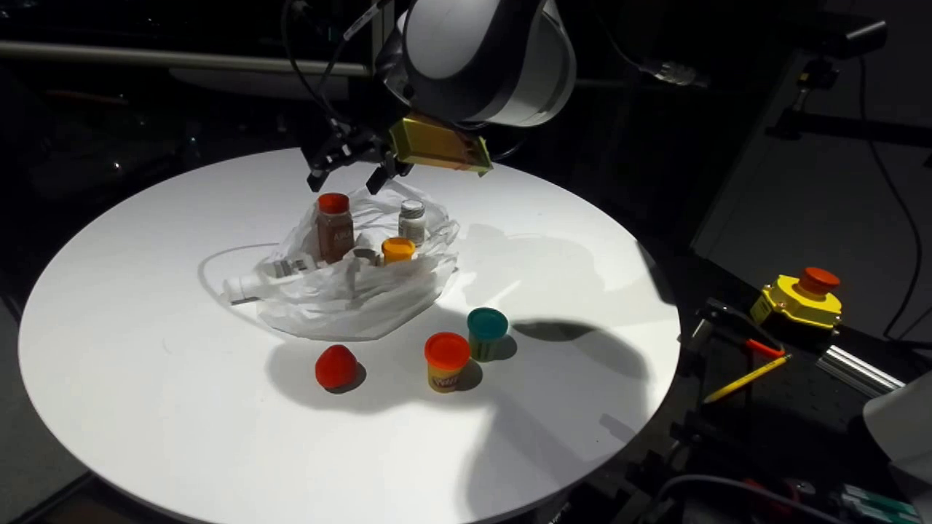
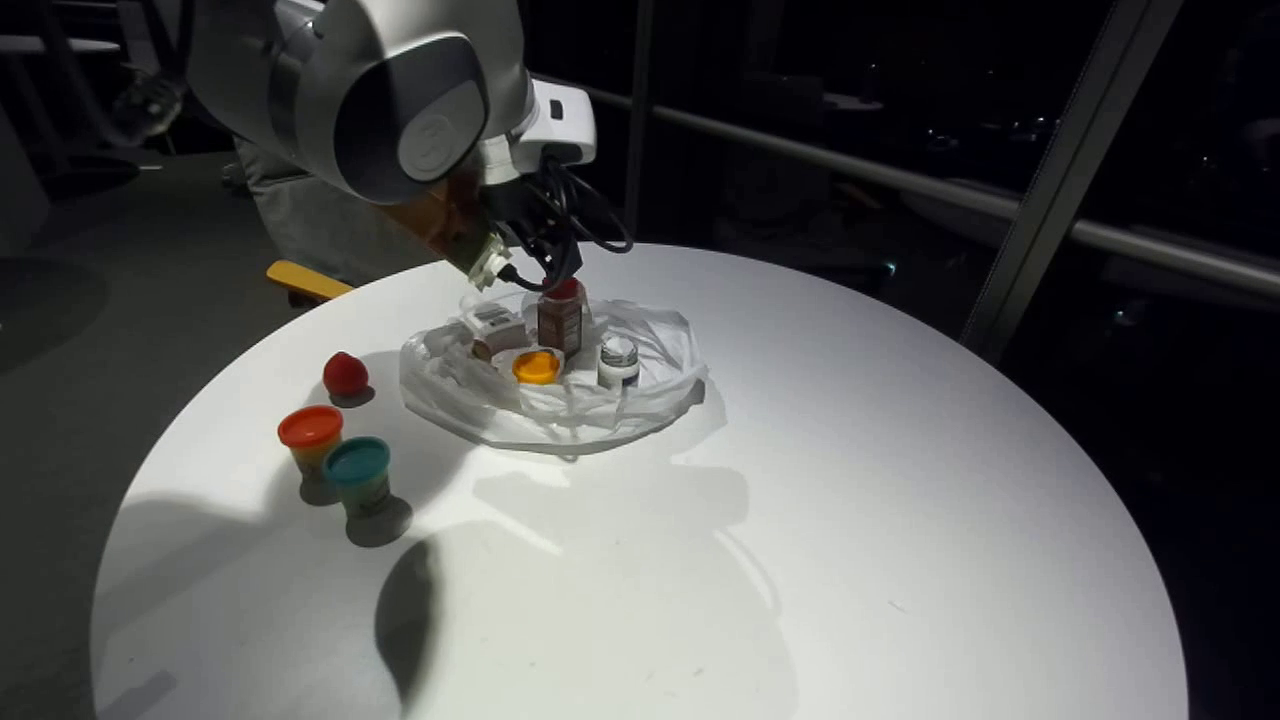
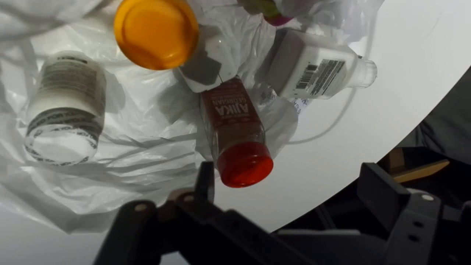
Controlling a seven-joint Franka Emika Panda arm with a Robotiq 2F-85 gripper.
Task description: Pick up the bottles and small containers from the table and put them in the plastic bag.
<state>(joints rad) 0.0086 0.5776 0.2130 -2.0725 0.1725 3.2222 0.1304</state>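
On the round white table (image 1: 182,422), the plastic bag (image 1: 364,316) is spread open. Inside it stand a red-capped bottle (image 1: 336,236), a white bottle (image 1: 412,224) and an orange-lidded pot (image 1: 397,249). A white bottle with a barcode (image 3: 316,68) lies at the bag's edge, cap pointing out over the tabletop. Outside the bag are a teal pot (image 1: 487,335), a red-lidded pot (image 1: 446,362) and a small red rounded item (image 1: 336,367). Just above the red-capped bottle, my gripper (image 1: 345,183) is open; in the wrist view its fingers (image 3: 382,191) stand wide apart, holding nothing.
A greenish-pink item (image 3: 274,13) shows partly at the top of the wrist view. Beside the table, a black surface carries a yellow box with a red button (image 1: 801,298) and a yellow pencil (image 1: 748,378). Dark cables (image 2: 590,215) hang by the wrist.
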